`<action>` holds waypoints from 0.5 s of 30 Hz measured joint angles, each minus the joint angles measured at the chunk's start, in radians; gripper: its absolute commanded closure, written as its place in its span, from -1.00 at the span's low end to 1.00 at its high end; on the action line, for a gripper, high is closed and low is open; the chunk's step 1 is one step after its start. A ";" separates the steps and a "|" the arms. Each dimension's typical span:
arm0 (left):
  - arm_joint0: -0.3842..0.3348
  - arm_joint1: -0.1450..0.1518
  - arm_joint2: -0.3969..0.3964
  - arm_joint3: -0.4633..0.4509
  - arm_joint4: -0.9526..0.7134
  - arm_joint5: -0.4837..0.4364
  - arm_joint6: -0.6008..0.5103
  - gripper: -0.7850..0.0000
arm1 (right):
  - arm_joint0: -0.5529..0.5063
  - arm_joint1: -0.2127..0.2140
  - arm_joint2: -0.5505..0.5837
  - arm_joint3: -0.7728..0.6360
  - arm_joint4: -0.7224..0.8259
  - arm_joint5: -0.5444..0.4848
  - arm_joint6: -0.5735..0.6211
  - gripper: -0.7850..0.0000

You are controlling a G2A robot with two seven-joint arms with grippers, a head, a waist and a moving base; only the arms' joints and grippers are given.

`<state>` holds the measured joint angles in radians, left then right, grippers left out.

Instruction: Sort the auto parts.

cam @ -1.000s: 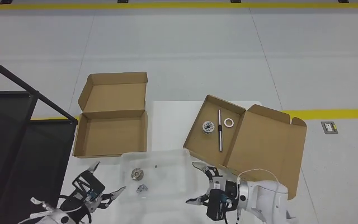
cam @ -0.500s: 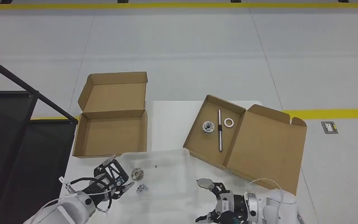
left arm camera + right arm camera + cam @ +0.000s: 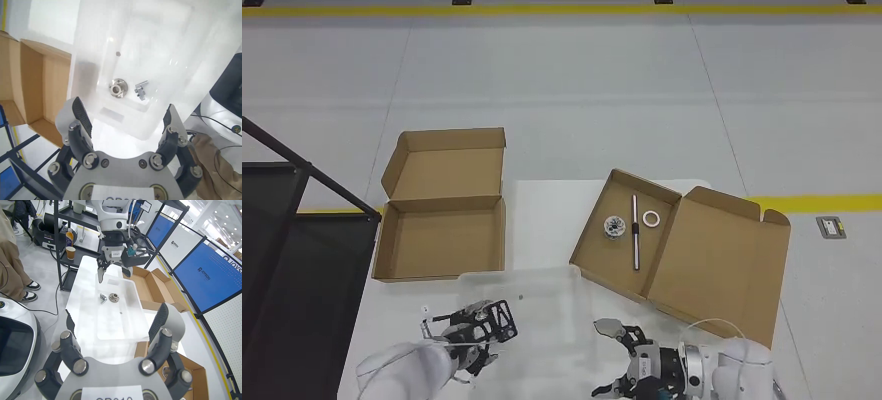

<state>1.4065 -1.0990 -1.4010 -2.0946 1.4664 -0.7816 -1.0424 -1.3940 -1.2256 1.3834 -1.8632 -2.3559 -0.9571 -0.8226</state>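
1. While the left gripper (image 3: 125, 111) hung over the near end of the clear plastic bin (image 3: 151, 47), its two fingers were spread wide and held nothing.
2. Flanged metal hub (image 3: 118, 91) lay flat on the bin floor, just past the left fingertips.
3. Small metal bracket (image 3: 140, 90) lay just beside the hub, not touching it.
4. Tiny dark piece (image 3: 118, 54) sat alone farther along the bin floor, well apart from both.
5. Right gripper (image 3: 115, 317) was at the bin's opposite end, fingers also wide apart, nothing between them.
6. Left cardboard box (image 3: 437, 240) sat open on the white table (image 3: 542, 210) next to the bin.
7. Right cardboard box (image 3: 592, 235) sat open and held a round bearing (image 3: 614, 228), a thin rod (image 3: 636, 232) and a white ring (image 3: 651, 217), each apart from the others.
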 measured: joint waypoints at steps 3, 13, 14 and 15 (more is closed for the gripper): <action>-0.071 0.004 0.059 0.065 -0.031 0.063 -0.063 -0.99 | 0.000 0.000 0.000 0.000 0.000 0.000 0.000 -1.00; -0.272 0.033 0.214 0.240 -0.153 0.174 -0.171 -0.22 | 0.000 0.000 0.000 0.000 0.000 0.000 0.000 -1.00; -0.285 0.036 0.224 0.254 -0.165 0.178 -0.175 -0.11 | 0.000 0.000 0.000 0.000 0.000 0.000 0.000 -1.00; -0.299 0.038 0.232 0.268 -0.175 0.182 -0.178 -0.09 | 0.000 0.000 0.000 0.000 0.000 0.000 0.000 -1.00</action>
<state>1.1078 -1.0605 -1.1687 -1.8269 1.2914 -0.5997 -1.2207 -1.3940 -1.2256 1.3834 -1.8632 -2.3559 -0.9570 -0.8226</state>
